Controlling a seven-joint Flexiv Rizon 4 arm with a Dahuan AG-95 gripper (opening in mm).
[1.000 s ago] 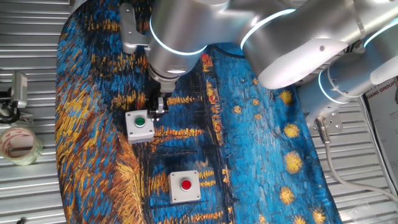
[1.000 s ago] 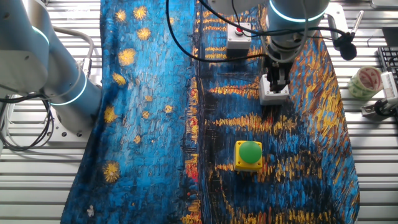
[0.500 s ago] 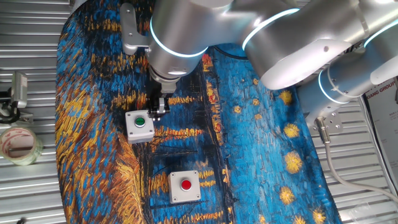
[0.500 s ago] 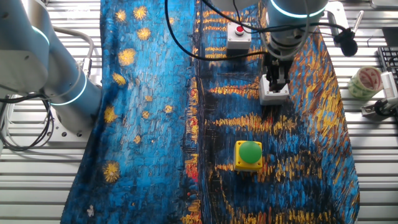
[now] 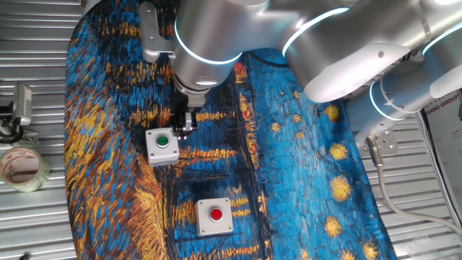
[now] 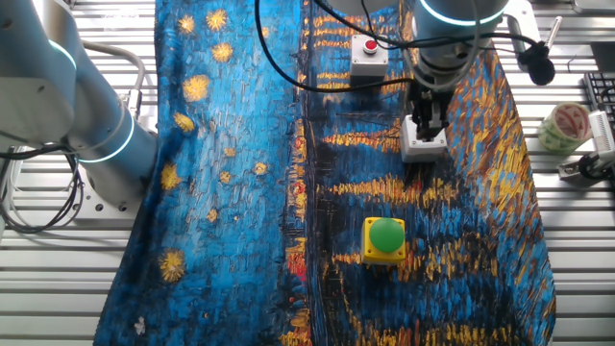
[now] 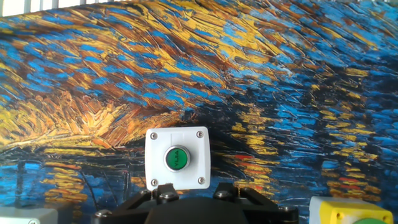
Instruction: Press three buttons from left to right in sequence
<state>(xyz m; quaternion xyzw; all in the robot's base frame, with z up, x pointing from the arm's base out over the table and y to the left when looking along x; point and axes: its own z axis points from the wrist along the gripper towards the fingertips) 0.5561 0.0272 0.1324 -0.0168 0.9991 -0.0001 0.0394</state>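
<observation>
The grey-white box with the small green button [image 5: 162, 144] lies on the painted cloth. My gripper [image 5: 184, 124] hangs just above its far right edge. In the other fixed view the gripper [image 6: 428, 120] covers part of this box [image 6: 424, 146]. The hand view shows the box [image 7: 177, 158] just ahead of the hand. The grey-white box with the red button [image 5: 215, 214] lies apart, and shows in the other fixed view [image 6: 366, 53]. The yellow box with the big green dome [image 6: 385, 238] lies on the other side; its corner shows in the hand view [image 7: 345, 211]. The hand view shows the fingertips' gap.
The starry painted cloth [image 5: 303, 173] covers a slatted metal table [image 5: 29, 224]. A tape roll [image 5: 22, 167] and a clamp lie off the cloth beside the green-button box. The arm's base [image 6: 96, 125] stands at the table's edge. A black cable [image 6: 288, 67] hangs near the red-button box.
In the other fixed view the hand has hardly moved. The three boxes have not moved.
</observation>
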